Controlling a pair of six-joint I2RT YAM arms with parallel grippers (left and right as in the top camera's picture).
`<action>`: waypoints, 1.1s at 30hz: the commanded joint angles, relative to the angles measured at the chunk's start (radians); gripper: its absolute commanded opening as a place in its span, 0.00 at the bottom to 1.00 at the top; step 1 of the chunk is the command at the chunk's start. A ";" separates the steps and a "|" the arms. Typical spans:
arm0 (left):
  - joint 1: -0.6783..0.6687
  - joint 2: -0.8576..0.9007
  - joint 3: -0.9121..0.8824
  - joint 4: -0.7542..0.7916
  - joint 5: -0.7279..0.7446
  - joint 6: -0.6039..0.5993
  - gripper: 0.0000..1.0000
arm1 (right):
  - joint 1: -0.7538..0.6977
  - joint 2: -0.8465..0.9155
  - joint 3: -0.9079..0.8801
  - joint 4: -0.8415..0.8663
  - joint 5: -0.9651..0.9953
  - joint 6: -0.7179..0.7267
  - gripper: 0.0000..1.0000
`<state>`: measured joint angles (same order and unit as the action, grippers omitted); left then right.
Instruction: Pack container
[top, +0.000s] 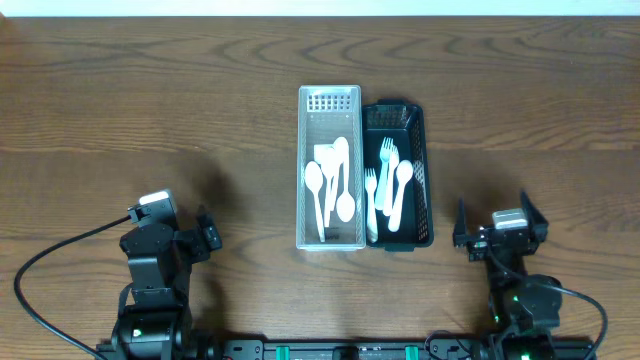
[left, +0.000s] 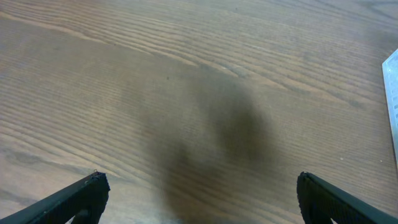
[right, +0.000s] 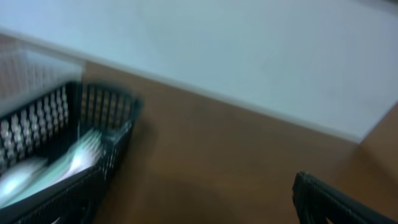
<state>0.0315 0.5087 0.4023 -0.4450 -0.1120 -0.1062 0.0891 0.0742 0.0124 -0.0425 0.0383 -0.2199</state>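
A white slotted tray (top: 303, 170) holds several white plastic spoons (top: 330, 185). Beside it on the right, a black slotted basket (top: 424, 180) holds several white forks and a spoon (top: 390, 185). My left gripper (top: 205, 235) sits at the front left, open and empty over bare wood; its two fingertips show wide apart in the left wrist view (left: 199, 199). My right gripper (top: 495, 225) is at the front right, open and empty. In the blurred right wrist view the black basket (right: 62, 162) lies to its left, and both fingers show.
The white tray's edge shows at the right of the left wrist view (left: 392, 93). A pale wall lies beyond the table's far edge in the right wrist view (right: 249, 50).
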 joint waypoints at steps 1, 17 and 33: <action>-0.002 0.001 0.002 0.000 -0.001 0.009 0.98 | 0.004 -0.053 -0.007 -0.032 0.017 0.020 0.99; -0.002 0.001 0.002 0.000 -0.002 0.009 0.98 | -0.043 -0.059 -0.007 -0.032 -0.027 0.140 0.99; -0.002 0.001 0.002 0.000 -0.002 0.009 0.98 | -0.043 -0.058 -0.007 -0.032 -0.027 0.140 0.99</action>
<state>0.0315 0.5098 0.4023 -0.4454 -0.1116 -0.1062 0.0544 0.0238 0.0071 -0.0700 0.0185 -0.0975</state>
